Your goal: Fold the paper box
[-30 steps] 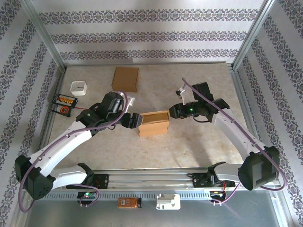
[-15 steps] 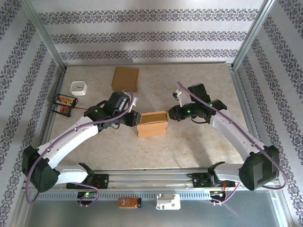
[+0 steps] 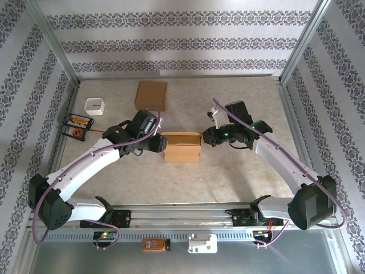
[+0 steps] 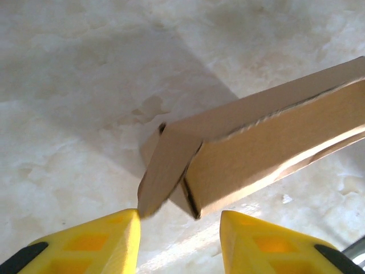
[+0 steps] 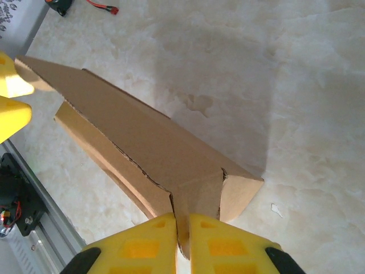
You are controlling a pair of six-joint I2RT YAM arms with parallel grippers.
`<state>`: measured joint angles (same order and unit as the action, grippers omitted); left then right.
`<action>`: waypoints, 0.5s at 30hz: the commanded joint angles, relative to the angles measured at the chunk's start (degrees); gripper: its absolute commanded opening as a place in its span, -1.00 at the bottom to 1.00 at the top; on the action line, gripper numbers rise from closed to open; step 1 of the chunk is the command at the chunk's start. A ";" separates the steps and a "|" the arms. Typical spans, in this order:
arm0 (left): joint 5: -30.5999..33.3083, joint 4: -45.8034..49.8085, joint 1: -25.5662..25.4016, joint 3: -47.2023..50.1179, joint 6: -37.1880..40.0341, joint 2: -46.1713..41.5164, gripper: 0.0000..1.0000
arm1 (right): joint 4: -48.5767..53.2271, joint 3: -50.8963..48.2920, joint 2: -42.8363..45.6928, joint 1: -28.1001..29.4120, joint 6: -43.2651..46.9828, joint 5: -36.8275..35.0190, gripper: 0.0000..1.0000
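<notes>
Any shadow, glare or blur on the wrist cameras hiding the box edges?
Left wrist: paper box edges sharp; its shadow darkens the table behind; glare patch between the fingers. Right wrist: edges crisp, shadow falls beyond the box; left gripper at frame edge looks washed out.

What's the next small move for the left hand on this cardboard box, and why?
Probably ease the left hand forward until the end flap of the paper box sits between its fingers, then close. They stand apart, with the flap's corner at one tip, while the right hand pinches the opposite end.
</notes>
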<state>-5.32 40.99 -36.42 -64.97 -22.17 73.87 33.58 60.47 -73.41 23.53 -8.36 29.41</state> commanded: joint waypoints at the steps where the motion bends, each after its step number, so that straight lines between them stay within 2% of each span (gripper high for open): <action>1: 3.70 4.26 -0.59 -1.13 -0.02 -0.39 -0.24 | -0.05 0.75 0.28 0.44 -0.96 -0.32 -0.73; 6: 3.48 2.26 -0.49 -0.93 -0.26 -0.04 -0.32 | 0.25 1.07 0.35 0.49 -0.45 -0.24 -0.73; 7: 3.64 1.40 -0.49 -0.92 0.16 -0.11 -0.22 | 0.37 1.06 0.40 0.47 -0.26 -0.04 -0.74; 9: 4.91 -0.17 -0.49 -0.87 2.22 -0.40 0.19 | 0.43 0.90 0.63 0.47 -0.08 -0.08 -0.74; 10: 5.97 -1.15 -0.49 -0.78 3.76 -0.60 0.28 | 0.34 0.79 0.78 0.47 -0.02 -0.05 -0.74; 15: 9.26 -4.41 -0.33 -1.59 13.12 -0.63 0.30 | 0.48 0.63 0.90 0.55 0.14 0.12 -0.73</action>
<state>1.04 39.57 -36.42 -64.97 -16.10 73.89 33.61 60.47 -73.28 23.53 -8.64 29.41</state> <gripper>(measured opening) 0.653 0.136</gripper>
